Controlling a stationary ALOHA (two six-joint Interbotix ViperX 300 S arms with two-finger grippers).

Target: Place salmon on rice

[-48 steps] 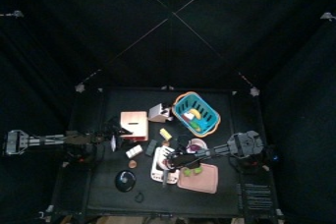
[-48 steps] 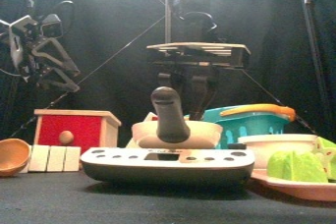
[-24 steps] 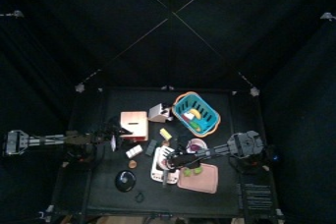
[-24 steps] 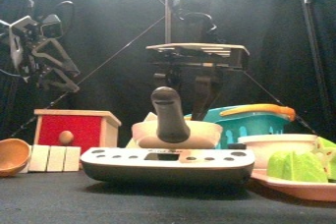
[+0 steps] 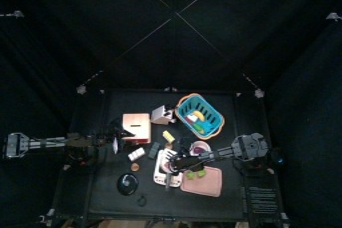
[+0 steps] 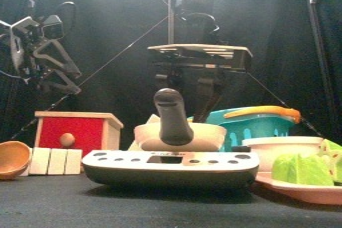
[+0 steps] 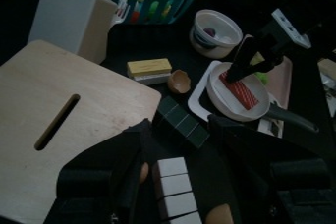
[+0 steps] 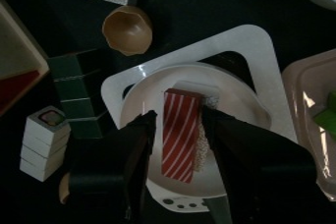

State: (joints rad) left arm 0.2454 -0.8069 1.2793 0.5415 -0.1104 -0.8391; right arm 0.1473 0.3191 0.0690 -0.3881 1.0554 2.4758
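We see the right gripper (image 8: 178, 149) released, jaws spread either side of the salmon (image 8: 180, 135), which lies on the rice (image 8: 168, 102). At nine o'clock, the left gripper (image 7: 168, 164) rests open.

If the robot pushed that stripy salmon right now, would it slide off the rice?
Probably it would slip. The salmon is a thin flat strip lying on a rectangular white rice block, so a sideways nudge could shift it. It looks small and light. The right gripper straddles it with open jaws, holding nothing.
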